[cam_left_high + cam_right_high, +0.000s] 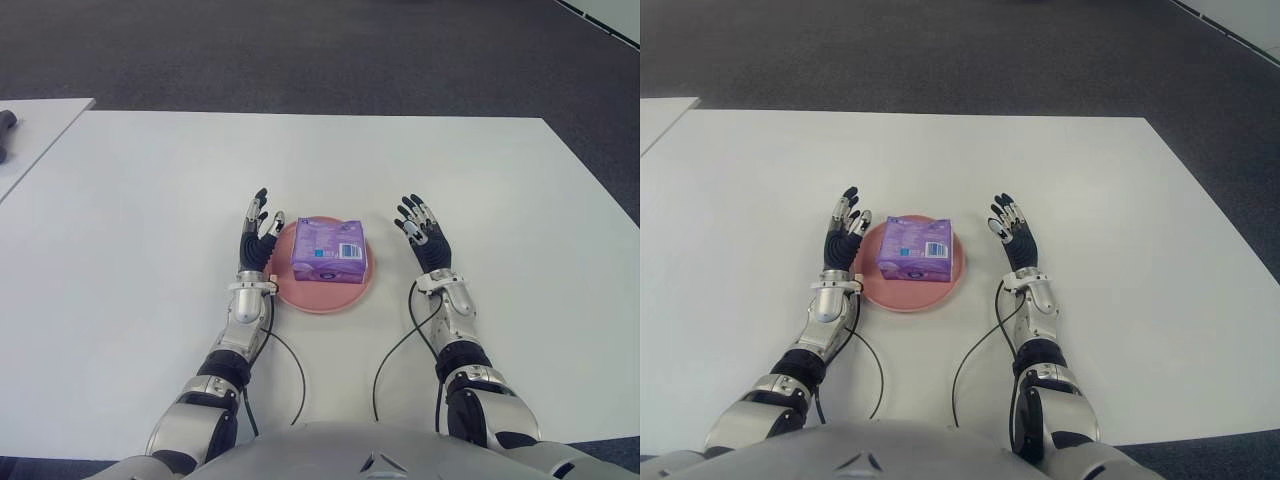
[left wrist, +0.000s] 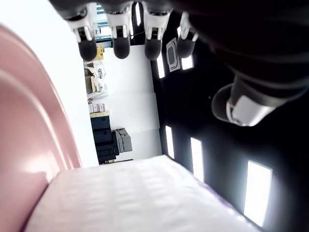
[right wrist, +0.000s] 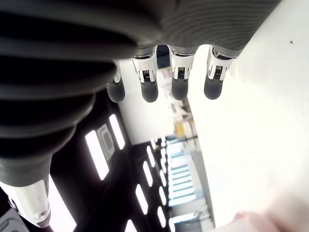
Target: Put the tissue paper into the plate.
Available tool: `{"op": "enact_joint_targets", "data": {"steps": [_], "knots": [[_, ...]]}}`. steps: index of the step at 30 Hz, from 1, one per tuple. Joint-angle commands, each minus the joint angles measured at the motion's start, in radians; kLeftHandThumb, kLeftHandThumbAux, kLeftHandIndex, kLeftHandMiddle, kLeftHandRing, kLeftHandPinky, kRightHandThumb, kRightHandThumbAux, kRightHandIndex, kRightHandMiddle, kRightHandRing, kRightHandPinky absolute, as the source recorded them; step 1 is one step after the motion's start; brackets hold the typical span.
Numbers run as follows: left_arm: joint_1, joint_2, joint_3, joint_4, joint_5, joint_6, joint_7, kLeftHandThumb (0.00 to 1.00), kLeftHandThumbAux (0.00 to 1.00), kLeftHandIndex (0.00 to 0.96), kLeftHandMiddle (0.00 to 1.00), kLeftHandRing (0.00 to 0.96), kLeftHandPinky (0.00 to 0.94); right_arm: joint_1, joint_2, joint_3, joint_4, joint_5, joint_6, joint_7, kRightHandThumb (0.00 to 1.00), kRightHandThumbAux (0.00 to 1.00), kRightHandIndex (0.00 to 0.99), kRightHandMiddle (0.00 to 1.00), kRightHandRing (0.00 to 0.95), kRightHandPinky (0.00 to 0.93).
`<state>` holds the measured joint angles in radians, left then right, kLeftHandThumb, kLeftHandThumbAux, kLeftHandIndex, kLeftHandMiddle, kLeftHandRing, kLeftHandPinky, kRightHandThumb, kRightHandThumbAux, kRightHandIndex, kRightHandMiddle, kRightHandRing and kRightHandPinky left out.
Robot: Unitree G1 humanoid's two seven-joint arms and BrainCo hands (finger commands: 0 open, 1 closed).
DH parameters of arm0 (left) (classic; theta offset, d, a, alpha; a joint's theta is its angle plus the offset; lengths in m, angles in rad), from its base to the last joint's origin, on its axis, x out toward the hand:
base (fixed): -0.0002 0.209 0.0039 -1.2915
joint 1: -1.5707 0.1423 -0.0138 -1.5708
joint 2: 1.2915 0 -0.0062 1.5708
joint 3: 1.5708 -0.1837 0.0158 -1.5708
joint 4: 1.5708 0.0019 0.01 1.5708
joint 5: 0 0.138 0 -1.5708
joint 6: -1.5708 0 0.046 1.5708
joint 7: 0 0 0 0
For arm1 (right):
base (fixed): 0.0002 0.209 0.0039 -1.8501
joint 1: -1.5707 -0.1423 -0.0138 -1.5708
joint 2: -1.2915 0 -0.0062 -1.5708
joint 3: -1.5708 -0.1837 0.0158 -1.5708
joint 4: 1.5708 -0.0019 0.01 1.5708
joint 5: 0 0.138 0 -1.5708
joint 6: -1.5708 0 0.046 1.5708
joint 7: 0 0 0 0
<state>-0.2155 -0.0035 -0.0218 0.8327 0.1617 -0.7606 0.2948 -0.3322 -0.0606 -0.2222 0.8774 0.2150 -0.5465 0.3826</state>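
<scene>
A purple pack of tissue paper (image 1: 329, 251) lies flat inside the pink round plate (image 1: 305, 294) near the table's front middle. My left hand (image 1: 257, 235) shows just left of the plate, fingers stretched out and holding nothing. My right hand (image 1: 422, 230) shows a short way right of the plate, also spread and empty. The left wrist view shows the plate's rim (image 2: 34, 145) and the pack (image 2: 140, 198) close by. In the right wrist view my fingertips (image 3: 149, 92) are extended over the white table.
The white table (image 1: 150, 220) extends wide on both sides of the plate. A second white table (image 1: 35, 125) with a dark object (image 1: 6, 125) stands at the far left. Dark carpet lies beyond the table's far edge. Two cables (image 1: 385, 370) trail from my wrists.
</scene>
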Motion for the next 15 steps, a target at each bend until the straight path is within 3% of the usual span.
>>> {"op": "enact_joint_targets", "data": {"steps": [1, 7, 15], "knots": [[0.075, 0.013, -0.008, 0.060, 0.025, 0.008, 0.004, 0.000, 0.457, 0.000, 0.000, 0.000, 0.000, 0.048, 0.028, 0.026, 0.062, -0.065, -0.016, -0.098, 0.006, 0.635, 0.000, 0.000, 0.000, 0.000], [0.073, 0.013, -0.006, 0.062, 0.022, 0.000, -0.005, 0.000, 0.458, 0.000, 0.000, 0.000, 0.000, 0.064, 0.013, 0.079, 0.097, -0.197, -0.078, -0.262, 0.027, 0.610, 0.000, 0.000, 0.000, 0.000], [0.074, 0.014, -0.006, 0.061, 0.021, -0.010, -0.009, 0.000, 0.462, 0.000, 0.000, 0.000, 0.000, 0.064, -0.035, 0.174, 0.141, -0.364, -0.175, -0.413, 0.027, 0.559, 0.000, 0.000, 0.000, 0.000]]}}
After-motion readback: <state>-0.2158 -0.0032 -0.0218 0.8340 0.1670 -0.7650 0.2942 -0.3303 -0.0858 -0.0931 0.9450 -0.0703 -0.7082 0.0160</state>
